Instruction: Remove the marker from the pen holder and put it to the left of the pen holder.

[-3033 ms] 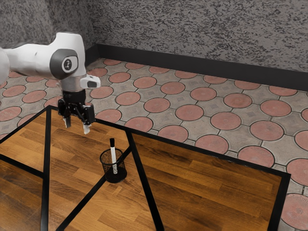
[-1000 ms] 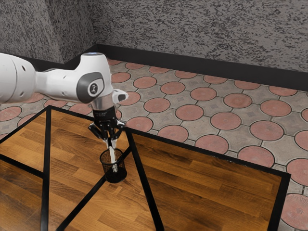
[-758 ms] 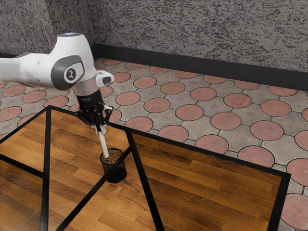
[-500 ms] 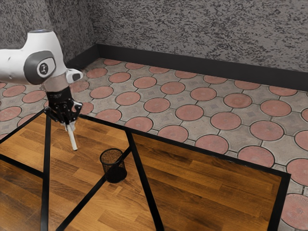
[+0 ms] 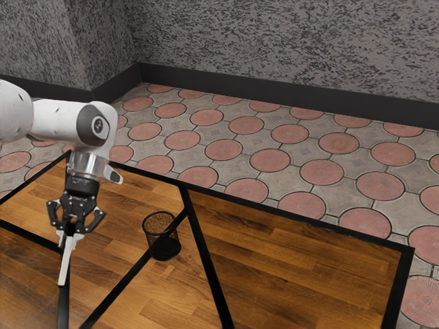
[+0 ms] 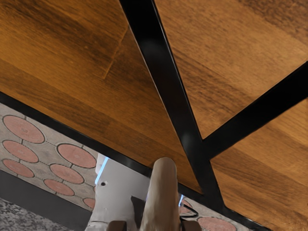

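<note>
Marker (image 5: 66,264) clamped in the fingers (image 5: 70,238), tilted, well apart from the pen holder (image 5: 162,240). Lowered at that slant, could catch the tabletop (image 5: 274,253) end first and twist; let go too high, could bounce and roll away.

The long white marker (image 5: 65,264) has come out of the round black mesh pen holder (image 5: 164,247). The black metal jaws, wide apart and empty at first, now pinch it. They have taken it over to the exterior view's left of the holder, tip down and leaning.
</note>
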